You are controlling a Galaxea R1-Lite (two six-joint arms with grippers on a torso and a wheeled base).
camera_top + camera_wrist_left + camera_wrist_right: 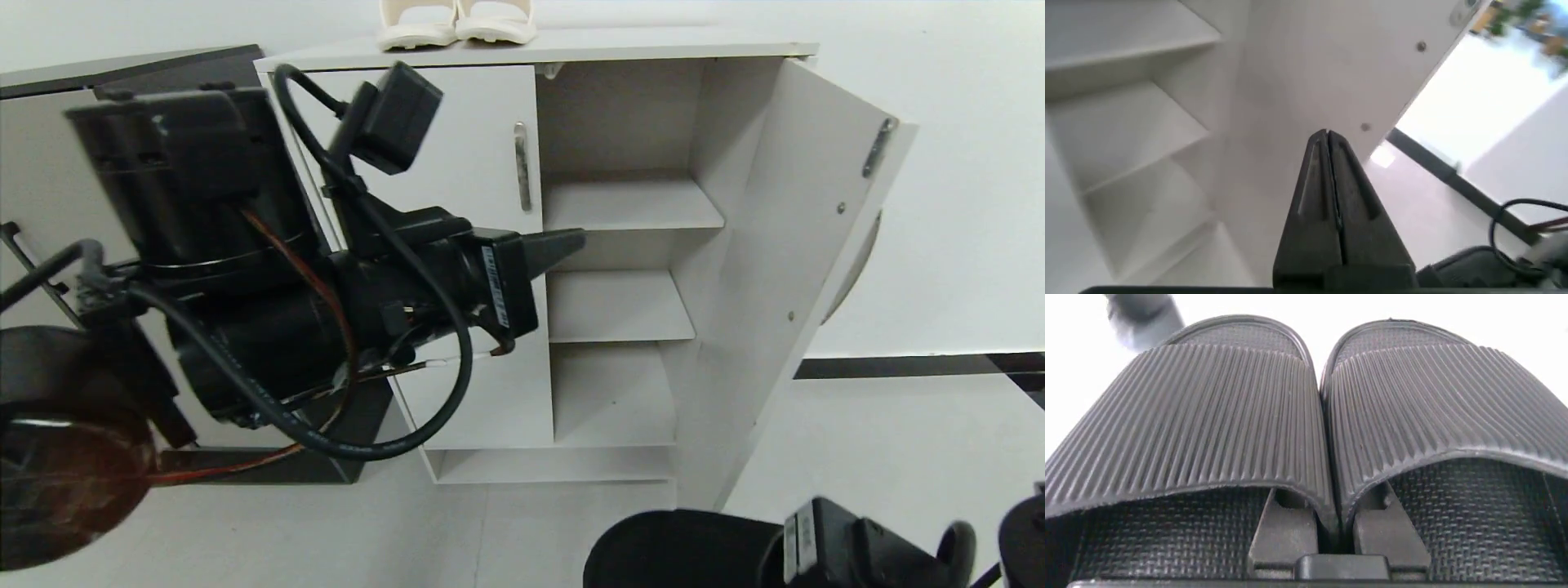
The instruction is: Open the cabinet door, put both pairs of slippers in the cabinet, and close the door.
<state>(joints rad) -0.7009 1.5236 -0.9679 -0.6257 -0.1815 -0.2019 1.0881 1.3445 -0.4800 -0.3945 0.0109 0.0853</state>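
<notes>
Two pairs of slippers are in view. The black slippers [1241, 400] lie side by side with their ribbed straps up, held by the right gripper [1335, 535]. One of its fingers [1282, 539] reaches under each strap, and the two squeeze the slippers' touching inner walls between them. In the head view this pair is a dark rounded shape low in front of the cabinet [653, 47], cut off by the bottom edge and well apart from the shelves [629, 204].

The white slippers [455, 23] rest on top of the cabinet, above its closed left door [457, 147]. Only their near ends show, because the top edge of the head view cuts off the rest.

The right door [784, 245] stands swung wide open, baring the white shelves behind it.

The left gripper [571, 239] hangs just beside the inner edge of the closed door, below its handle [522, 167]. Its tip points into the open compartment between the upper two shelves. Its fingers are pressed flat together with nothing between them, and its wrist view faces the inside of the open door.

The left arm [245, 310] and its cables cover much of the closed door, so that door's middle is hard to make out
</notes>
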